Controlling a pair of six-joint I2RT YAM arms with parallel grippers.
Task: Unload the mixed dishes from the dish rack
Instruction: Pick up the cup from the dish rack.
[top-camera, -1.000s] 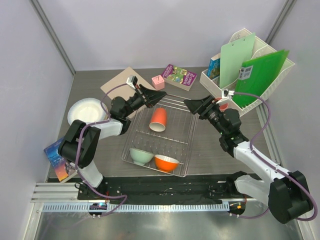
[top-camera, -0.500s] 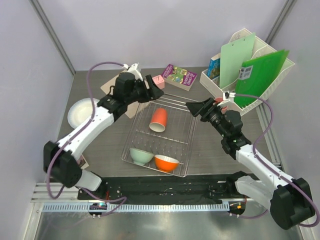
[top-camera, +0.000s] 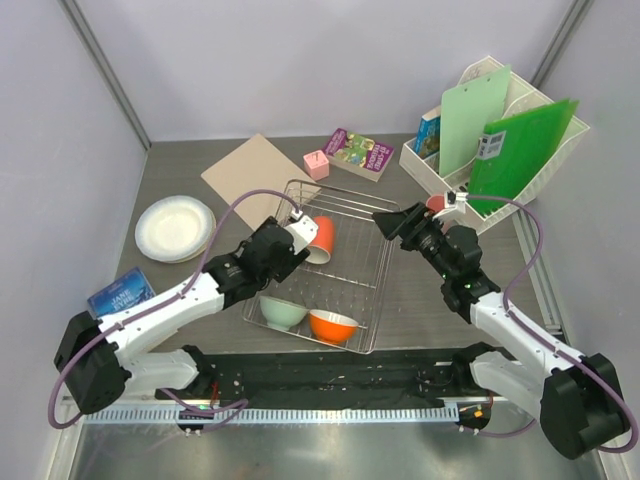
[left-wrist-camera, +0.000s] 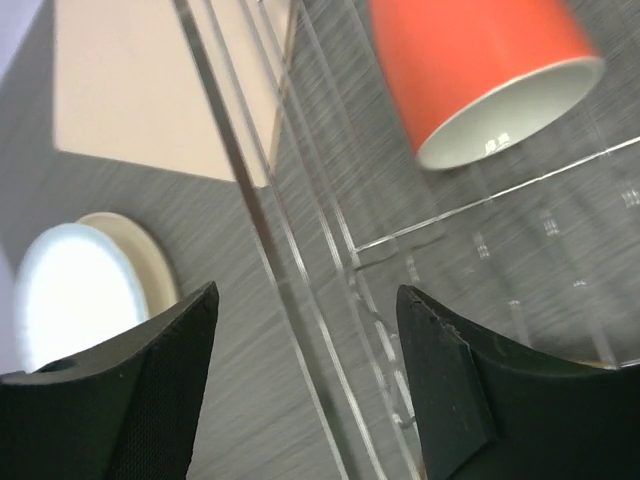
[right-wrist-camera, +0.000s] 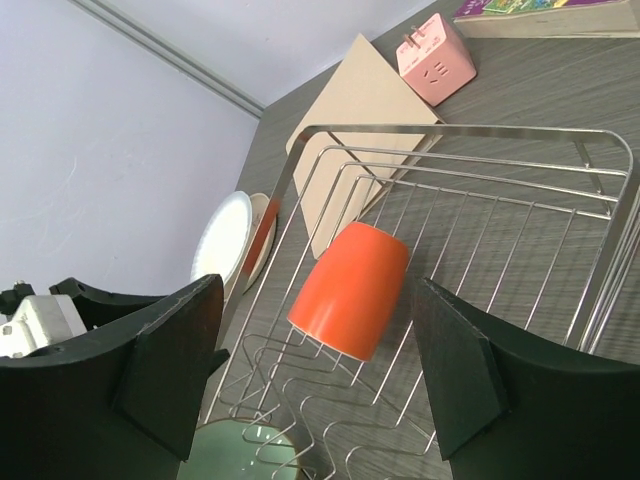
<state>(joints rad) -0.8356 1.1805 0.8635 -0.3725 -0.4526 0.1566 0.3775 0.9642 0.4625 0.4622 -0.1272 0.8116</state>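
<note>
**Hand reopened and back at the rack**

Your left hand (left-wrist-camera: 305, 300) now stands with its fingers well apart and nothing between them; only the rack's left rim wire runs below the gap. A second ago it was closed tight at the far left corner of the dish rack (top-camera: 352, 206). It stayed closed as the arm swung outward, and has since opened as the arm drew in to the rack's left side.

Just ahead of that hand, the orange cup (top-camera: 320, 238) lies on its side in the far half of the rack, about where it lay before. The mint-green bowl (top-camera: 283, 312) and orange bowl (top-camera: 333, 325) sit side by side at the near end. The plates (top-camera: 175, 228) are stacked on the desk (top-camera: 420, 300), well left of the rack.

Your right hand (top-camera: 388, 224) has hardly moved. It hovers open and empty over the right rim.

By my reading, three pieces are left to unload, and the cup is the natural next pick for your left hand.
</note>
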